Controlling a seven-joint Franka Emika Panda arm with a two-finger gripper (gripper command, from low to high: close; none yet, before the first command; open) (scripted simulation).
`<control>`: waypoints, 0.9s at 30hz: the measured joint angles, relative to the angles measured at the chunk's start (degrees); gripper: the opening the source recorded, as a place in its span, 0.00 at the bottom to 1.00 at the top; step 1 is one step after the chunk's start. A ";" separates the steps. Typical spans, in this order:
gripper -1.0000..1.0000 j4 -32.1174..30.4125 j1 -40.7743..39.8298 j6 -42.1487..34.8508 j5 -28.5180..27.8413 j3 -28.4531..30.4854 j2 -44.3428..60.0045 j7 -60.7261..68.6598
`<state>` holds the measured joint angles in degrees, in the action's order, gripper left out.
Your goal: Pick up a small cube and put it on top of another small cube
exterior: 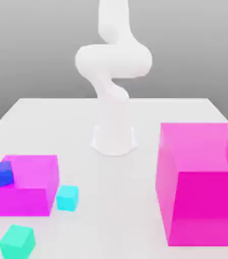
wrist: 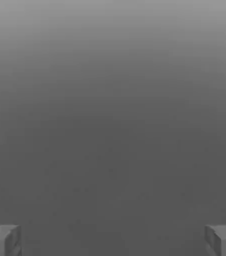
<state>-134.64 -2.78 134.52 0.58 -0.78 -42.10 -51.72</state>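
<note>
Grey backdrop and a white table [exterior: 50,126] make up the scene. From my hand view, my gripper [wrist: 113,240] stands spread wide with nothing between its fingertips [wrist: 2,240], ready for a grab. It is raised high, so every block lies well below it. Down there the cyan cube [exterior: 67,197] rests on the table just beside a magenta block [exterior: 27,195], free to pick. A teal cube [exterior: 17,242] sits near it.

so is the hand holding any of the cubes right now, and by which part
Nothing is held. The hand is open, its fingers spread wide with only bare space between them. The small cyan cube sits on the table beside the smaller magenta block.
</note>
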 joint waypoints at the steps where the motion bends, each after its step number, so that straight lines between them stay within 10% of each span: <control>1: 0.50 -1.24 -1.23 1.21 0.24 -0.38 1.61 -2.54; 27: 0.50 -30.48 -25.16 30.09 0.25 -5.46 40.52 -66.99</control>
<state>-165.12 -27.94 164.60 0.84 -6.24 -1.58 -118.71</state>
